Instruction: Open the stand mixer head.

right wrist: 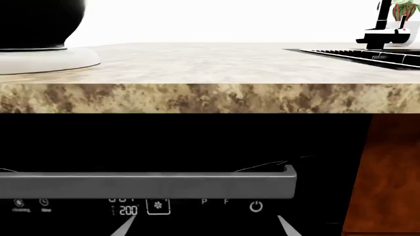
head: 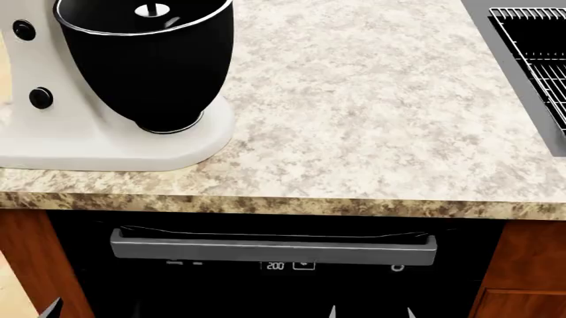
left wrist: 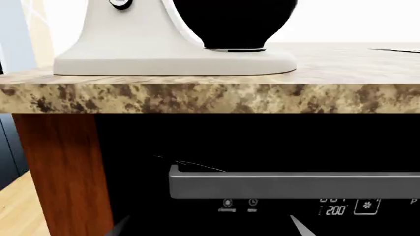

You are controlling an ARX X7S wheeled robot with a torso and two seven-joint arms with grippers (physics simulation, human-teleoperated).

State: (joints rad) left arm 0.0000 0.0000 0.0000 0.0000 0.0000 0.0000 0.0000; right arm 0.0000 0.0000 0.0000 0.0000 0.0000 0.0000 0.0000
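The off-white stand mixer (head: 79,142) stands at the counter's left, its column showing two round black knobs (head: 40,97). Its black silver-rimmed bowl (head: 146,66) sits on the base. The glossy black mixer head is out of view in every frame. The left wrist view shows the mixer base (left wrist: 174,59) and the bowl's bottom (left wrist: 233,24). My left gripper (left wrist: 208,227) is open and empty, low in front of the oven. My right gripper (right wrist: 204,227) is also open and empty below the counter edge; its tips show in the head view (head: 372,313).
A speckled stone counter (head: 354,119) overhangs a black oven with a grey handle bar (head: 274,248) and a display reading 200. Wooden cabinet sides (head: 521,271) flank the oven. A sink with a wire rack (head: 531,46) is at the far right.
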